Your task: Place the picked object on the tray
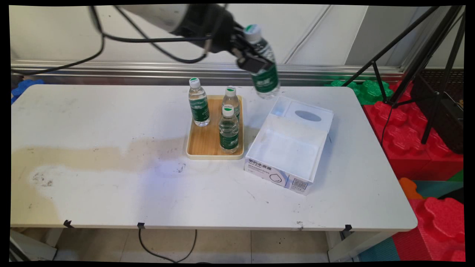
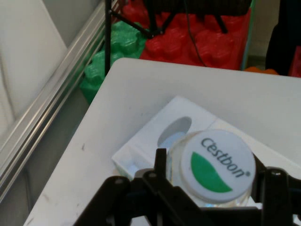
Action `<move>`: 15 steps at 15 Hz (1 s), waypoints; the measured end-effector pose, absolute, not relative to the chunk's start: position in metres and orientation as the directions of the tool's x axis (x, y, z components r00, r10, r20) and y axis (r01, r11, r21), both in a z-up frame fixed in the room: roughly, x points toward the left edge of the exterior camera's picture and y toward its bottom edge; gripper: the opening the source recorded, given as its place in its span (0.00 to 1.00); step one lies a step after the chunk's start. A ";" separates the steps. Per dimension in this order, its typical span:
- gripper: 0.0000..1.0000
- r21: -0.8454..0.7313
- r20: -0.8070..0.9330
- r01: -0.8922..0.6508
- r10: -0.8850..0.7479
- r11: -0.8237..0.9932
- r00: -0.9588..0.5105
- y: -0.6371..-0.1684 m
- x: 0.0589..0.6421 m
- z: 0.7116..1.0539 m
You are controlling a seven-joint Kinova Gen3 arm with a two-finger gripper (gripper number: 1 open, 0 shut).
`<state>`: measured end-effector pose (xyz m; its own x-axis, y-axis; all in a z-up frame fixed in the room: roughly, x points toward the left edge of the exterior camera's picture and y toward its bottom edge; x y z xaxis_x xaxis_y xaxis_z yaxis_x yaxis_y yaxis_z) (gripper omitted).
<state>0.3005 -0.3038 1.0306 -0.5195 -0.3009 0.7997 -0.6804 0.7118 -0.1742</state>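
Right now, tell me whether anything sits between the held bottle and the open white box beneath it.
Nothing visible does. The pincer holds the clear green-labelled plastic water bottle in the air above the open white cardboard box's far end; the space between shows nothing.

- My gripper (image 1: pixel 256 59): matt black plastic, clamped on a bottle (image 1: pixel 264 70) of clear glossy plastic with a shiny green label.
- Its cap (image 2: pixel 217 165): smooth white plastic, green print.
- Three bottles (image 1: pixel 199 104) on the tray, same clear plastic.
- Tray (image 1: pixel 202 142): light wood grain floor, smooth cream rim.
- Box (image 1: pixel 287 142): white printed cardboard, slightly glossy.
- Tabletop (image 1: pixel 111 193): smooth white laminate, scuffed.
- Rail (image 1: pixel 111 68) behind: brushed metal.
- Blocks (image 1: pixel 426 155): matt foam.
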 end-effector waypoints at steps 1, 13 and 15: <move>0.00 -0.175 0.801 -0.683 -0.301 0.709 -0.518 -0.298 0.307 1.031; 0.00 -0.128 0.767 -0.789 -0.445 0.601 -0.463 -0.211 0.399 1.006; 0.00 -0.118 0.757 -0.806 -0.473 0.580 -0.451 -0.207 0.403 1.001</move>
<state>0.4035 -0.2071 1.0014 -0.4513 -0.4726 0.7569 -0.8059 0.5801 -0.1183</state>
